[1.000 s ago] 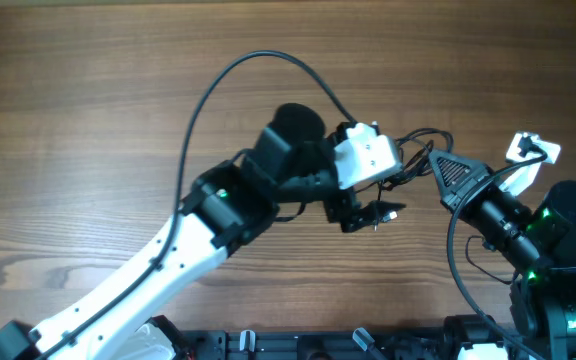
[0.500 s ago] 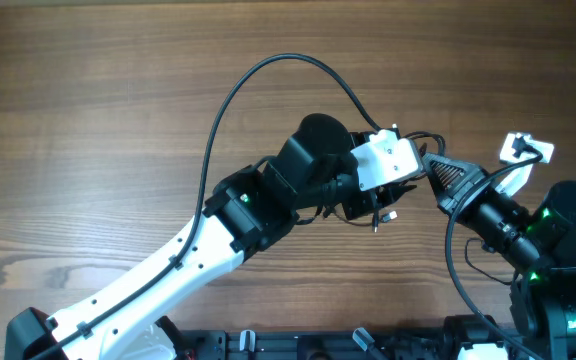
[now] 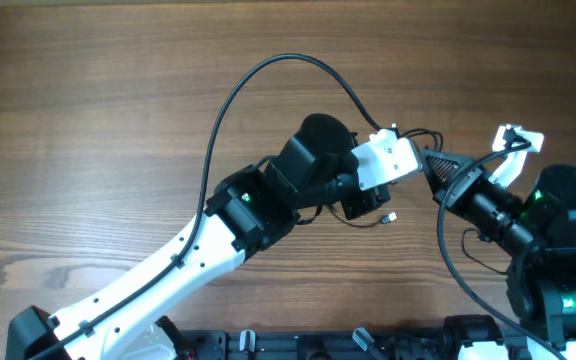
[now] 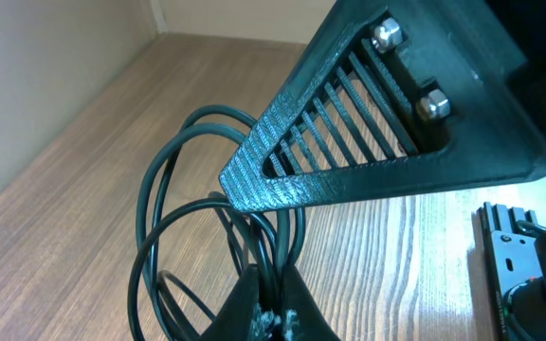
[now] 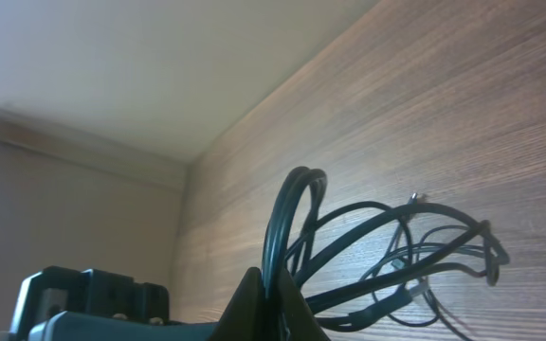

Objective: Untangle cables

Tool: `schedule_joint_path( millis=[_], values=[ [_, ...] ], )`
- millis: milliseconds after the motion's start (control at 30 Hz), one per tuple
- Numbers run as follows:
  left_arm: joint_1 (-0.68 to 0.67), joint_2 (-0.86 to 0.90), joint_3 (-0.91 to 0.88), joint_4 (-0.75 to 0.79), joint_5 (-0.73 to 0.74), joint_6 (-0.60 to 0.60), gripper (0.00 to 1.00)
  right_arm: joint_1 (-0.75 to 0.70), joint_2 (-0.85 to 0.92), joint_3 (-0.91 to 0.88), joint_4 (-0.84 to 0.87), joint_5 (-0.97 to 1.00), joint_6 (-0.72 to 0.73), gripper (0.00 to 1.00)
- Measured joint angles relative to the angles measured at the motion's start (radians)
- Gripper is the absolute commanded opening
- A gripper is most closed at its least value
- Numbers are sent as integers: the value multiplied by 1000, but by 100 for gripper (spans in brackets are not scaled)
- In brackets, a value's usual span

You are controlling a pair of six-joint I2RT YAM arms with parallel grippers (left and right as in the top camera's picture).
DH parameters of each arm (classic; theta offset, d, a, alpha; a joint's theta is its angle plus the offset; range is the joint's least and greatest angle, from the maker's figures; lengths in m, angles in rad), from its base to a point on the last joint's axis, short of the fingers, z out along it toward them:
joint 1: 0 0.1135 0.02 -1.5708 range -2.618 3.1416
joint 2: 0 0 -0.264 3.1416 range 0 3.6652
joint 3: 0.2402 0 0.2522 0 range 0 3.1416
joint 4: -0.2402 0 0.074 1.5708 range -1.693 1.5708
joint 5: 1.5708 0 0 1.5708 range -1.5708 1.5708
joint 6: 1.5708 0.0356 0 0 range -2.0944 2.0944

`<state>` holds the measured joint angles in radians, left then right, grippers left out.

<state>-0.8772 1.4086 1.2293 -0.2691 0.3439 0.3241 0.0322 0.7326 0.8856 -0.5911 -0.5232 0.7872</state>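
Note:
The cables (image 3: 420, 134) are thin dark-green wires bunched between my two grippers, right of the table's middle. One strand with a small plug (image 3: 392, 216) hangs below. My left gripper (image 3: 414, 163) is mostly hidden under its white wrist housing. In the left wrist view that gripper (image 4: 273, 308) is shut on several cable strands, with loops (image 4: 173, 218) fanning out above it. My right gripper (image 3: 434, 162) meets it tip to tip, and its ribbed black finger (image 4: 349, 123) fills the left wrist view. In the right wrist view, the right gripper (image 5: 271, 298) is shut on a cable loop (image 5: 292, 204).
The wooden table (image 3: 88, 120) stretches left and back. A thick black arm cable (image 3: 268, 68) arches over the left arm. A white connector piece (image 3: 518, 140) sits on the right arm. A black rail (image 3: 308, 345) runs along the front edge.
My left gripper has moved right, up to the right gripper, and has shut on the cable strands. The right arm has shifted slightly back with its hold kept.

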Motion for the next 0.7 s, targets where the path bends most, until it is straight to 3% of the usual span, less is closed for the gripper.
schedule_joint_path(
  millis=[300, 700],
  values=[
    [9, -13, 0, 1, -10, -28, 4, 0, 21, 0, -19, 5, -34, 4],
    [152, -97, 0, 6, 3, -227, 4, 0, 21, 0, -53, 11, -56, 4]
  ],
)
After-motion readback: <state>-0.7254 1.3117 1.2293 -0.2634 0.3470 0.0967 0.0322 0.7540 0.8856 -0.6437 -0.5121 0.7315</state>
